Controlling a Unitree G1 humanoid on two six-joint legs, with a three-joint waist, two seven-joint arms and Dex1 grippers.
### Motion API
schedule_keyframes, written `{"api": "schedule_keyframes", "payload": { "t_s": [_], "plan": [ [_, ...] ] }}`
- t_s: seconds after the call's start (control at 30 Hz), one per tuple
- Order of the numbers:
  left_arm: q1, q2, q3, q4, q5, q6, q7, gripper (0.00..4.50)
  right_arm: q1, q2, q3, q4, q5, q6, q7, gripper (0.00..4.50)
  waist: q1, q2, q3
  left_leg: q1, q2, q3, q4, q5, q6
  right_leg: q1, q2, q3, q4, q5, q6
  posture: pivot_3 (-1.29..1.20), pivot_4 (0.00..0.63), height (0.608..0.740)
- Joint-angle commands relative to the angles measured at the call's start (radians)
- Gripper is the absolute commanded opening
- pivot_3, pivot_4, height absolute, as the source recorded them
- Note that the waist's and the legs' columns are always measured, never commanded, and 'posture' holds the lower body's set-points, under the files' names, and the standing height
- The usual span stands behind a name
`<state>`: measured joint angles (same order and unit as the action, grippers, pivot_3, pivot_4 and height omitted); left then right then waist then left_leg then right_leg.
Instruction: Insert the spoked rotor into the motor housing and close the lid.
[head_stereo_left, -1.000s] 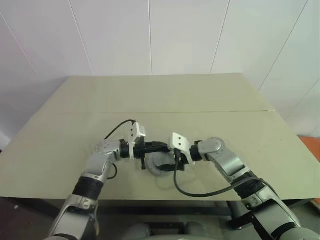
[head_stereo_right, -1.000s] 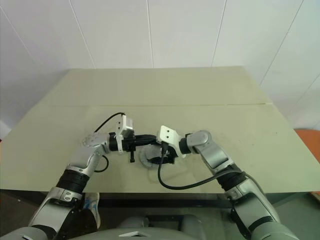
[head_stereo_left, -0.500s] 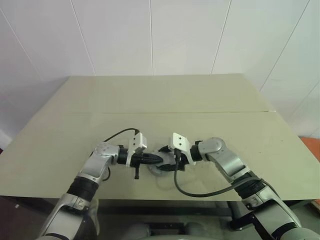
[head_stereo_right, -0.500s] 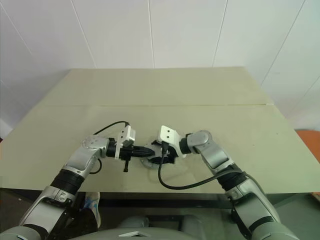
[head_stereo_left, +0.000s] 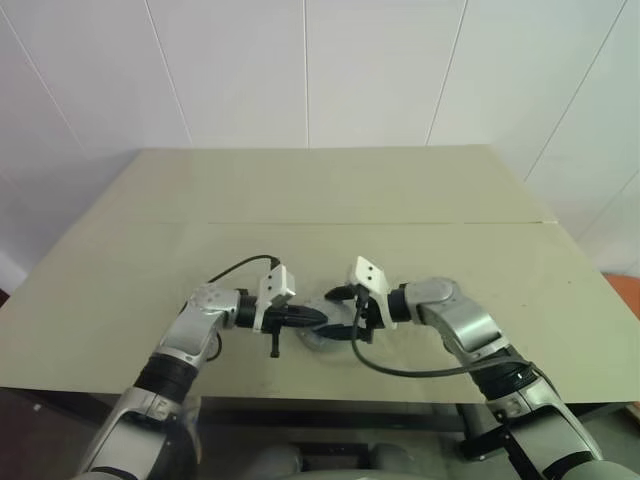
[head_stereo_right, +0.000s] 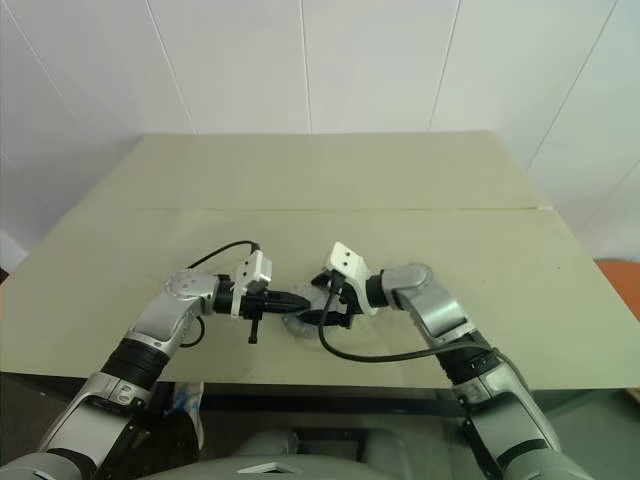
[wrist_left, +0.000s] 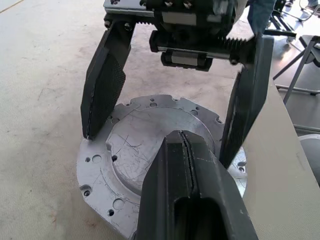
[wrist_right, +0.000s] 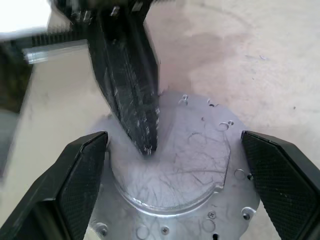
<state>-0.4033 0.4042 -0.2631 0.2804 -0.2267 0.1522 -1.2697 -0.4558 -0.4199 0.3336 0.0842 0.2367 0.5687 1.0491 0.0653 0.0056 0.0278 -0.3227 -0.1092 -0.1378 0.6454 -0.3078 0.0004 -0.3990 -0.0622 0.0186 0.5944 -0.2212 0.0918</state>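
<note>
White panelled walls stand behind a wide beige table (head_stereo_left: 330, 190), and near its front edge I see the lid (wrist_left: 150, 150) lying flat on what I take for the motor housing. It is a round cap of pale metal with a raised smooth disc in the middle, full of fine scratches, and a flange with small holes around it. I cannot see the housing windings or the spoked rotor; I suppose both are under the cap.

My left gripper (head_stereo_left: 312, 317) comes from the left with its black fingers pressed together, holding nothing, and the tip rests on the top of the lid or just above it; I cannot tell which. My right gripper (head_stereo_left: 350, 310) comes from the right with the jaws wide apart, one ribbed pad (wrist_right: 82, 182) on each side of the cap, not touching it.

I judge that the closing step is in hand and the task is almost finished. The next move is for my right gripper to close and pull back to the right, away from the cap, while the left one stays still.
</note>
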Motion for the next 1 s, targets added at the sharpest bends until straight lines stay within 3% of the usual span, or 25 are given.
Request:
{"api": "schedule_keyframes", "payload": {
  "t_s": [0.03,0.27,0.43,0.67,0.83,1.0],
  "plan": [
    [0.002,0.01,-0.035,0.018,0.036,0.024,0.003,0.0,0.004,0.001,-0.073,-0.061,0.106,0.1,0.02,4.47,0.001,-0.001,0.002,-0.001,0.0,0.0,0.0,0.0,0.0,-0.001,0.0,0.0,0.0,0.0,0.0,0.0,0.0,0.74],
    [0.007,0.013,-0.05,0.015,0.046,0.037,-0.01,0.0,0.003,-0.024,-0.213,-0.137,0.272,0.217,0.033,4.47,0.0,-0.002,0.003,-0.011,0.0,0.0,0.001,0.0,0.001,-0.01,0.0,0.0,0.0,0.002,0.003,0.0,0.0,0.74],
    [0.014,0.015,-0.057,0.01,0.046,0.039,-0.015,0.0,0.048,-0.093,-0.254,-0.185,0.307,0.268,0.019,4.47,0.001,-0.002,0.003,-0.014,-0.001,0.0,0.001,0.001,0.001,-0.013,0.0,-0.001,-0.001,0.003,0.003,0.0,0.0,0.74],
    [0.01,0.02,-0.065,0.016,0.047,0.041,-0.028,0.0,0.165,-0.159,-0.332,-0.25,0.318,0.374,-0.12,4.47,0.002,-0.003,0.004,-0.015,0.0,0.0,0.001,0.0,0.001,-0.013,0.0,-0.001,-0.001,0.001,0.001,0.0,0.0,0.74],
    [-0.006,0.044,-0.056,0.03,0.047,0.036,-0.037,0.0,0.191,-0.111,-0.425,-0.349,0.42,0.573,-0.268,4.47,-0.003,-0.003,0.006,-0.015,0.0,0.001,0.001,0.0,0.002,-0.014,0.0,0.0,-0.001,0.002,0.003,0.0,0.0,0.74],
    [-0.018,0.063,-0.05,0.048,0.046,0.026,-0.048,0.0,0.124,-0.01,-0.549,-0.36,0.526,0.889,-0.414,4.47,-0.002,-0.003,0.006,-0.015,0.001,0.001,0.001,0.0,0.002,-0.014,0.0,0.0,0.0,0.001,0.001,0.0,0.0,0.74]
  ]
}}
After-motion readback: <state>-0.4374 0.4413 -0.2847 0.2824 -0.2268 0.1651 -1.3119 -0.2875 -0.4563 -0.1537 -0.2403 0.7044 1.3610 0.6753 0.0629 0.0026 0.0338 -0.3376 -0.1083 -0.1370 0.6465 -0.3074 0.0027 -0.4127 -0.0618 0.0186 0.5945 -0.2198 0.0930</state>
